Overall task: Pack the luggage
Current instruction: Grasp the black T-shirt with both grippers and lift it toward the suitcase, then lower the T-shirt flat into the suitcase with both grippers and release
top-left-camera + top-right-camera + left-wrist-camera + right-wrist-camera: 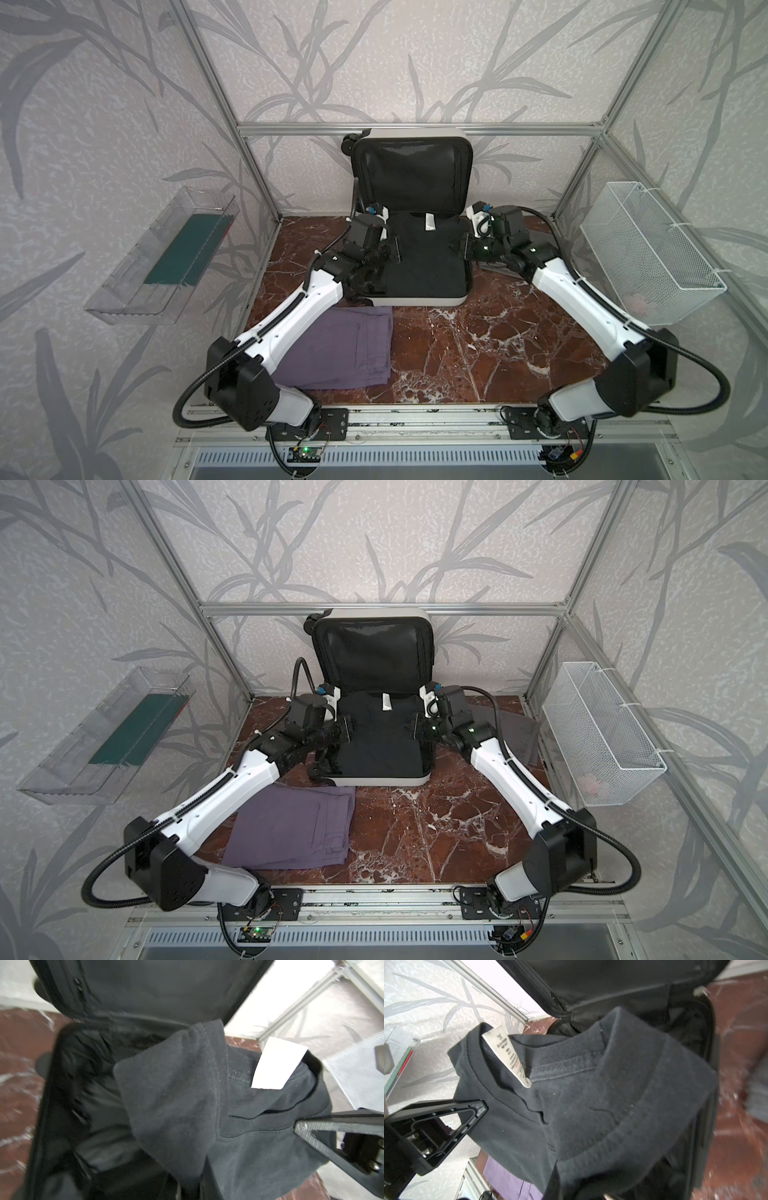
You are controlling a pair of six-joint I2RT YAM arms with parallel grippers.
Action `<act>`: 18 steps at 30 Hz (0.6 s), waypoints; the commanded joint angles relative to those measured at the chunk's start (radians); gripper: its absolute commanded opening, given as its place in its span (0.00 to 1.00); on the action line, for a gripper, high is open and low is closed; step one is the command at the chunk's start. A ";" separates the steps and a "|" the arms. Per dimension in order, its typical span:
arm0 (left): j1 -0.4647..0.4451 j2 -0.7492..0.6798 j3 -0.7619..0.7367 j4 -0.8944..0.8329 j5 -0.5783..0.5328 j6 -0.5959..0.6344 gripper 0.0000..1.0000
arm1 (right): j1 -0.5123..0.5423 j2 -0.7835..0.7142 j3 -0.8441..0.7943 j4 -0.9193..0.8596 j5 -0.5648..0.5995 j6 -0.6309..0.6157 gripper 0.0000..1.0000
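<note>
- While both arms reach in from either side, the luggage [419, 300] lies open at the back middle of the table [478, 345]. Its lower half lies flat and its lid stands upright against the rear frame.
- The left gripper [297, 1126] is clenched on one edge of a black shirt [428, 257].
- The right gripper [483, 1106] is clenched on the opposite edge, near the collar and its white label [506, 1057].
- The shirt hangs slack between the two over the open lower half. Whether its hem touches the lining cannot be told.
- Judged by its looks, the luggage has a hard white shell, so it should stay stiff and keep its shape. It is probably light while so little is in it.
- The shell looks smooth enough to slip from narrow jaws, and the wheels [350, 144] might let it roll if shoved.
- The best hold is likely the lid's top rim or the zipper seam, where there is an edge to pinch. The broad flat panels offer nothing to grip.
- The count runs as follows:
  - one luggage and one black shirt;
  - one folded purple garment [336, 345] just in front of the luggage;
  - one grey cloth [517, 737] behind the right arm;
  - one wire basket [648, 257] on the right wall;
  - one clear tray [166, 257] on the left wall;
  - two grippers.
</note>
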 commanded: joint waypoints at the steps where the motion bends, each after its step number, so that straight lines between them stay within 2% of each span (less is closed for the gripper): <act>1: 0.046 0.094 0.093 -0.011 0.037 0.084 0.00 | -0.001 0.118 0.112 0.025 0.008 -0.021 0.00; 8: 0.126 0.287 0.178 0.028 0.128 0.088 0.00 | -0.009 0.355 0.273 0.025 0.001 -0.021 0.00; 18: 0.175 0.445 0.159 0.087 0.173 0.084 0.00 | -0.041 0.523 0.261 0.074 -0.019 -0.005 0.00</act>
